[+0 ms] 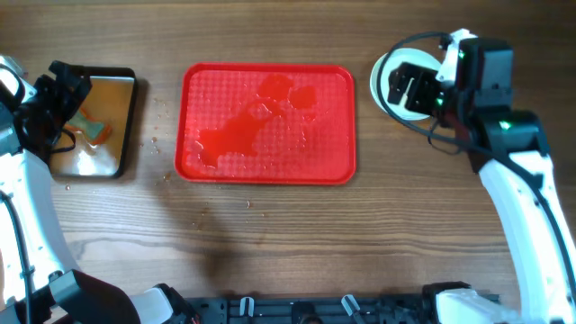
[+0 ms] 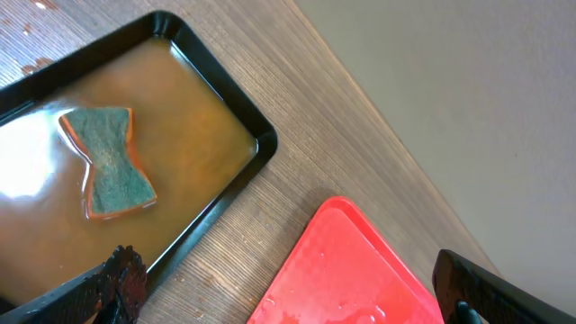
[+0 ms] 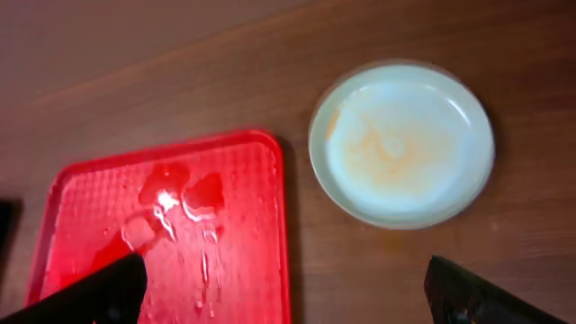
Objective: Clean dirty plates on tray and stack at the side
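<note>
Closing the stacking step, seemingly: tray (image 1: 335, 88), centre frame, wet and bare; plates (image 3: 402, 144) right of it beneath right gripper (image 3: 283, 265), spread wide, empty; left gripper (image 2: 283, 263) likewise above pan (image 2: 261, 135); next likely wiping their faint orange smear.

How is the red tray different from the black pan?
The red tray is bigger than the black pan. The tray is bright red; the pan is black. The tray holds only thin puddles, while the pan holds brownish water with a sponge in it. Both are rectangles with rounded corners, lying flat on the wooden table.
</note>
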{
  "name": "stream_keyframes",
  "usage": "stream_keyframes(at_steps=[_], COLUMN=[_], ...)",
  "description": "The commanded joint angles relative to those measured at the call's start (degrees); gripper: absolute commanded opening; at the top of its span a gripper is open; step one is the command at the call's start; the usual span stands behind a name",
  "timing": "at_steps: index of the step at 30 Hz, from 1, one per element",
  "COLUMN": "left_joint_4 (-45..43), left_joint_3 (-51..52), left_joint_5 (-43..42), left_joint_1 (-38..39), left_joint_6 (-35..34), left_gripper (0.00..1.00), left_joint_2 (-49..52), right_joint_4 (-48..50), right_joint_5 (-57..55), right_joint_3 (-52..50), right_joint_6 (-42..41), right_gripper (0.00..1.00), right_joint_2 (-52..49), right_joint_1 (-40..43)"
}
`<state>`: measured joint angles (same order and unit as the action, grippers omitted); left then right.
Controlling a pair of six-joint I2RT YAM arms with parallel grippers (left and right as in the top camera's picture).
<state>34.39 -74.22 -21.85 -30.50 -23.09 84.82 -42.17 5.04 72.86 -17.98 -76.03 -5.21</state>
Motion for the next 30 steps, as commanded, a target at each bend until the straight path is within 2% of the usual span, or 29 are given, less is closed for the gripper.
stream_keyframes(at_steps=[1, 6, 9, 12, 15, 23, 27, 30], left_joint_4=[-0.02, -0.02, -0.02, -0.02, -0.04, -0.02, -0.02, -0.02], left_joint_3=[-0.04, -0.04, -0.04, -0.04, -0.04, -0.04, -0.04, -0.04], left_joint_5=[-1.07, -1.07, -1.07, -1.07, -1.07, -1.07, -1.07, -1.07], left_joint_1=[-0.11, -0.11, -0.11, -0.11, -0.11, -0.11, -0.11, -0.11], left_joint_6=[0.31, 0.31, 0.31, 0.31, 0.31, 0.31, 0.31, 0.31], left_gripper=[1.00, 1.00, 1.00, 1.00, 1.00, 1.00, 1.00, 1.00], left_joint_2=[0.26, 0.26, 0.26, 0.26, 0.26, 0.26, 0.26, 0.26], right_joint_4=[-4.50, -9.01, -10.93, -11.41, -14.43, -14.34, -6.99, 9.81], right_joint_5=[2.45, 4.46, 4.44, 4.42, 3.37, -0.26, -3.76, -3.63], right_joint_3=[0.68, 0.68, 0.68, 0.68, 0.66, -0.04, -7.78, -21.94], right_joint_6=[3.10, -0.37, -10.54, -17.25, -16.70, -13.53, -10.05, -5.51], right_gripper=[1.00, 1.00, 1.00, 1.00, 1.00, 1.00, 1.00, 1.00], right_joint_2=[7.10, 8.94, 8.26, 7.61, 7.45, 8.50, 13.73, 21.70], right_joint_1=[-0.09, -0.09, -0.09, -0.09, -0.09, -0.20, -0.20, -0.17])
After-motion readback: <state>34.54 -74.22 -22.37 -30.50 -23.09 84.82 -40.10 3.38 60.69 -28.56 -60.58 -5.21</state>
